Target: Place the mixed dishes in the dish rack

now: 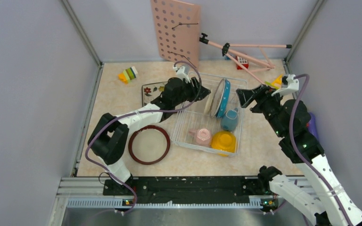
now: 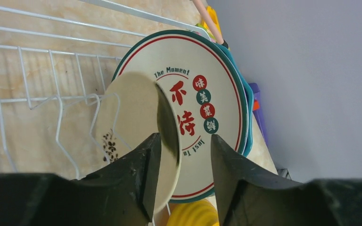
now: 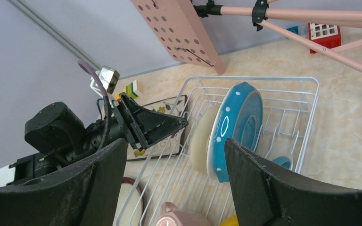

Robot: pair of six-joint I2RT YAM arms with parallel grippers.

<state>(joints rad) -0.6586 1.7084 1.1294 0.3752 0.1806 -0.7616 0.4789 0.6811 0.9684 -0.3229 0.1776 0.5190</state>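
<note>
1. Cream glaze, smooth and matte, faced the left gripper. The cream plate stood on edge among the thin white tines of the dish rack. Its rim lay between fingers we saw parted, with a gap on one side, so nothing was clamped.
2. Just beyond the fingertips leaned the glossy white plate with characters, ringed in red and green. The blue polka-dot plate stood behind it.
3. Across the rack from the left gripper, the right gripper hung wide and empty.
4. Nearer the arm bases than either gripper, the rounded pink cup, yellow bowl and blue-grey mug sat inside the rack.
5. We judged the step in hand to be releasing the cream plate. The next move called for a straight retreat that would not tip it.
6. Two flat dishes lay outside the rack: the square floral plate just behind the left wrist, and the round brown-rimmed plate beside that forearm. We reckoned their low rims would want an edge grip.
</note>
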